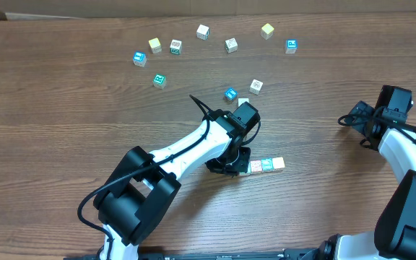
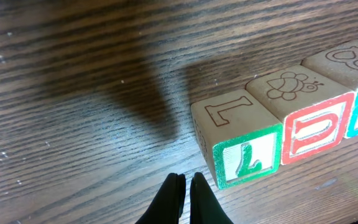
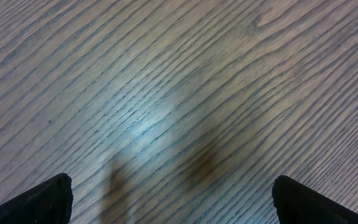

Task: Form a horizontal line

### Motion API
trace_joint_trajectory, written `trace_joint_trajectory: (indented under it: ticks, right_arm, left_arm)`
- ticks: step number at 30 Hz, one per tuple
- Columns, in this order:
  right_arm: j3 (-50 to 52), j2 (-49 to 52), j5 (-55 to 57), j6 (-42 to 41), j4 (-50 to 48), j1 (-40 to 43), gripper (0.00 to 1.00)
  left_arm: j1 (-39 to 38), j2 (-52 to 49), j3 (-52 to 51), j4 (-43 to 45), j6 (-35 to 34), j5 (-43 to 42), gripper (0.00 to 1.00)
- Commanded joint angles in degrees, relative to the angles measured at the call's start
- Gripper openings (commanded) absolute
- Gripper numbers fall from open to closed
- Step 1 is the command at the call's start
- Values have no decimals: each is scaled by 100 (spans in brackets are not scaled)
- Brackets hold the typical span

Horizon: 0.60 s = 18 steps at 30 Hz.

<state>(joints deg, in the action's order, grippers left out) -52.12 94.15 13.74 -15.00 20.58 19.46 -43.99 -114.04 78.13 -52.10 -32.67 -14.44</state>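
While overhead counts at least ten loose cubes (image 1: 203, 31), only left wrist shows the horizontal line's (image 2: 297, 118) lettering; left pincer (image 2: 185, 186) closed, right pincer (image 3: 179, 199) wide.

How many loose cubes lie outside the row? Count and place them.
11. Seven loose cubes arc across the far side; a teal cube sits near the arc's left end; three lie beside the left arm, which may hide another.
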Motion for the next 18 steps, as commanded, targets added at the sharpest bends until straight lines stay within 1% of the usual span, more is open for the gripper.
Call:
trace_joint_trajectory:
  ticks: [1,18]
  right_arm:
    - [-35,7,15,-15,-39,11,100]
    - [-35,7,15,-13,-39,11,100]
  left_arm:
    - [13,-22,-13,17,35,-155,4]
    - [13,-22,-13,116,52,-214,4]
